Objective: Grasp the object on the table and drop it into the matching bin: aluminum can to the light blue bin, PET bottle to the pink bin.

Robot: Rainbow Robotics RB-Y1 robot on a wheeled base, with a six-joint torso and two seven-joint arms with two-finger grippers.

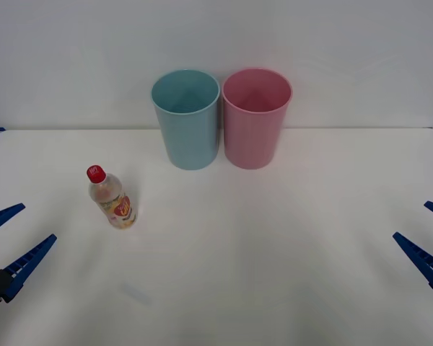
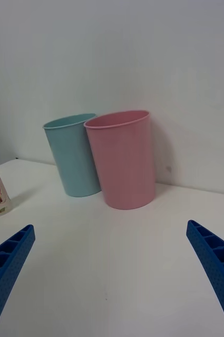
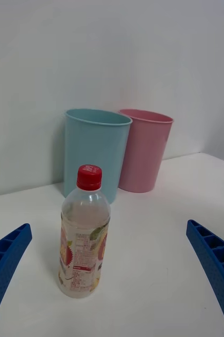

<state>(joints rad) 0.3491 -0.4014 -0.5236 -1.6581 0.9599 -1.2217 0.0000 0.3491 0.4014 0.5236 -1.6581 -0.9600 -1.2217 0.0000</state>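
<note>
PET bottle point(image 1: 112, 198) standing left of centre | left claw point(image 1: 9, 245) gaping (right claw point(image 1: 427, 239) too) | centring on label, then closing.

Clear plastic PET bottle point(image 3: 85, 237); smooth plastic pink bin point(image 1: 255, 119); matt white table point(image 1: 274, 252).

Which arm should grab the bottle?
Left. The PET bottle stands upright on the table's left half, straight ahead of the open left gripper. The right gripper, also open, sits across the table.
</note>
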